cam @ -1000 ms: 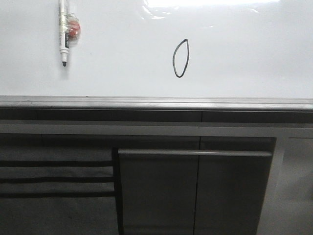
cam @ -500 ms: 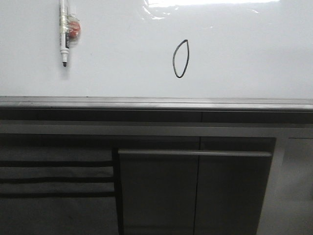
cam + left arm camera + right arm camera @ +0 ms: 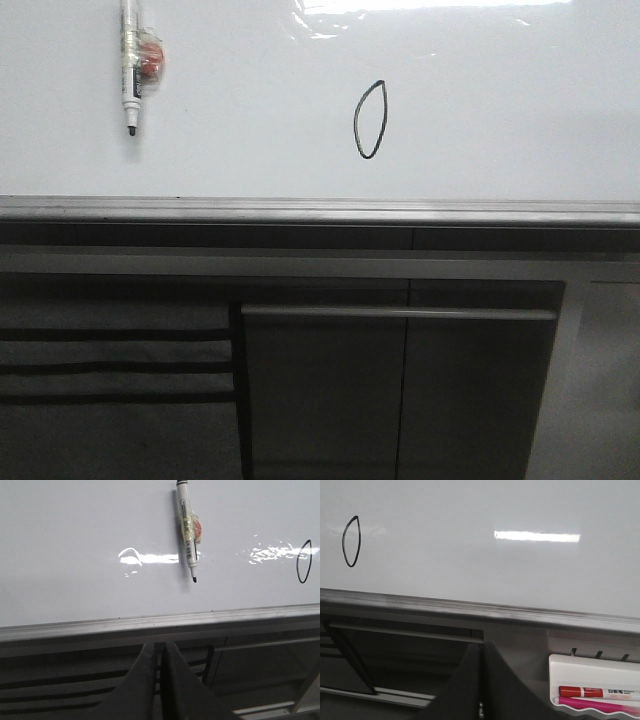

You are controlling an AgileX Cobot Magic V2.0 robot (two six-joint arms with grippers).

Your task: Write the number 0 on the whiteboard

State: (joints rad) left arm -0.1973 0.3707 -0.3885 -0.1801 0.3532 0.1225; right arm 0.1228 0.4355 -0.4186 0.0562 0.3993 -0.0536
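Observation:
A narrow black number 0 [image 3: 370, 119] stands drawn on the glossy whiteboard [image 3: 500, 110]; it also shows in the left wrist view as the number 0 [image 3: 303, 568] and in the right wrist view as the number 0 [image 3: 351, 541]. A white marker [image 3: 129, 65] with a black tip hangs tip-down on the board, up and to the left of the 0, with a red piece taped to it. My left gripper [image 3: 159, 647] is shut and holds nothing, below the board's frame. My right gripper [image 3: 481, 647] is shut and holds nothing too. Neither gripper appears in the front view.
A grey metal frame edge [image 3: 320, 210] runs under the whiteboard. Dark grey cabinet panels [image 3: 400, 390] lie below it. A white tray [image 3: 592, 685] with a red marker [image 3: 600, 692] and a pink marker [image 3: 595, 702] hangs at the right, under the frame.

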